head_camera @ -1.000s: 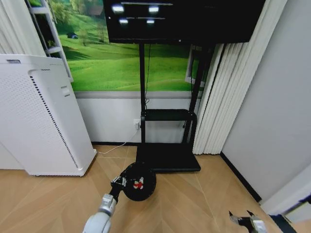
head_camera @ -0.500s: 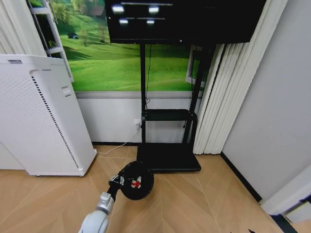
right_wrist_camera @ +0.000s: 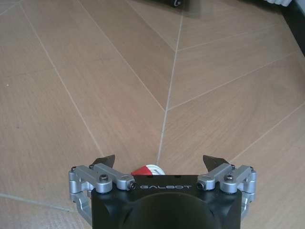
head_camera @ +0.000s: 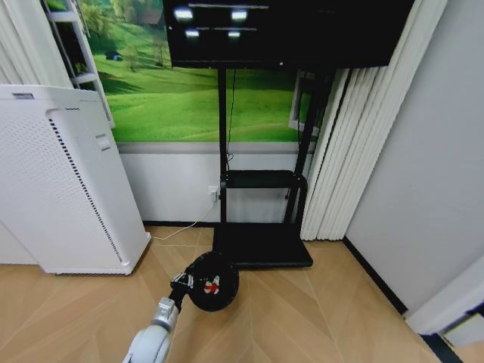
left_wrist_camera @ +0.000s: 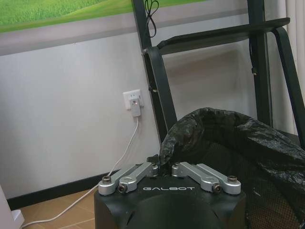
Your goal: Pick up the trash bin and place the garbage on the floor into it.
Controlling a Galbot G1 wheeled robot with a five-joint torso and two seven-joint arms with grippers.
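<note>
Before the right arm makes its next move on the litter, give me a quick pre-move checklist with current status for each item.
1. Left gripper shut on the trash bin rim: ok.
2. Bin opening faces up, liner in place: ok.
3. Litter already in the bin: ok, a red-and-white piece lies inside.
4. Right gripper jaws open: ok.
5. Target below the right gripper: ok, a red-and-white item lies on the floor between the jaws.
6. Whether further litter remains on the floor: cannot tell.
</note>
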